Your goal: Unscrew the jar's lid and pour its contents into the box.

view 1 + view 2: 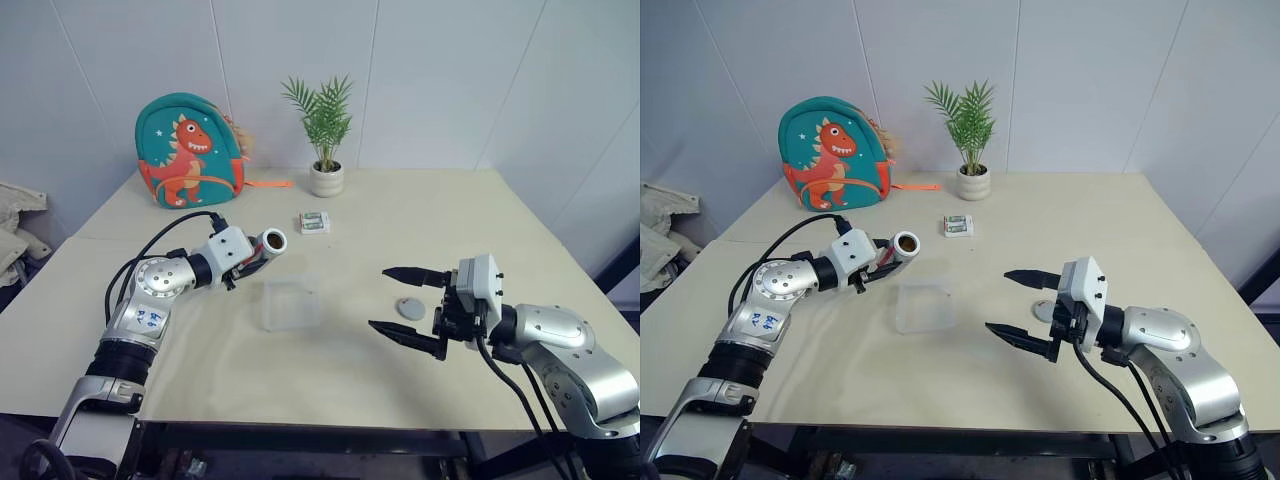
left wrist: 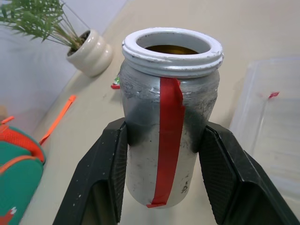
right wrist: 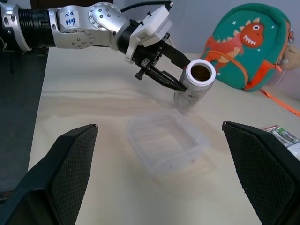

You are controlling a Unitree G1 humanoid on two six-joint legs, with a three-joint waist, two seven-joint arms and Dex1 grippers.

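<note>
My left gripper (image 1: 258,256) clamps the open jar (image 1: 270,242), tipped part-way at ten o'clock of the box (image 1: 290,304). The lid (image 1: 410,308) lies on the worktop (image 1: 420,215) at three o'clock, between my right gripper's (image 1: 408,309) spread, empty fingers.

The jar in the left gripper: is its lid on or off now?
Off. The jar has an open mouth with bare thread rings, and the lid lies flat on the table near the right gripper.
</note>
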